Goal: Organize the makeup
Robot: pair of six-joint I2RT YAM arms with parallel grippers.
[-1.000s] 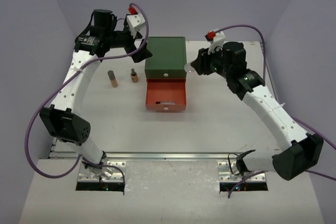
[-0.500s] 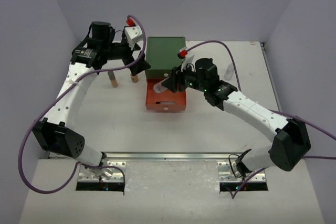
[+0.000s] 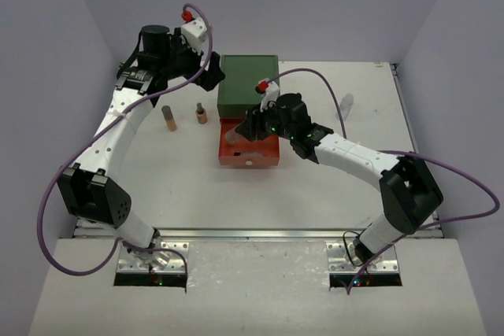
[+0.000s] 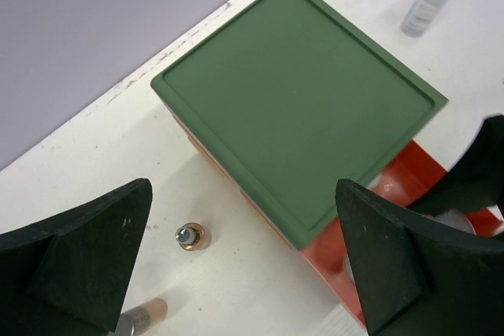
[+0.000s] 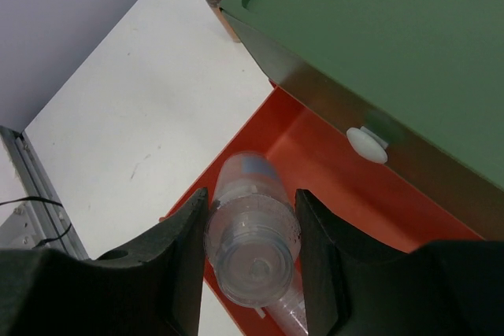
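My right arm reaches far out to the left from its base, elbow bent low over the table and wrist tipped down, so the right gripper hangs over the pulled-out orange drawer. Its jaws stand partly closed, clamped on a clear bottle directly above the drawer floor. I cannot tell whether the bottle touches that floor. The green box top lies just beyond this gripper. My left arm stands tall, forearm stretched forward and wrist turned right. The left gripper is spread wide, holding nothing, over the box's left edge. Below it, near its left finger, stand a short tube and a grey-capped tube. A second bottle sits well apart, past the box.
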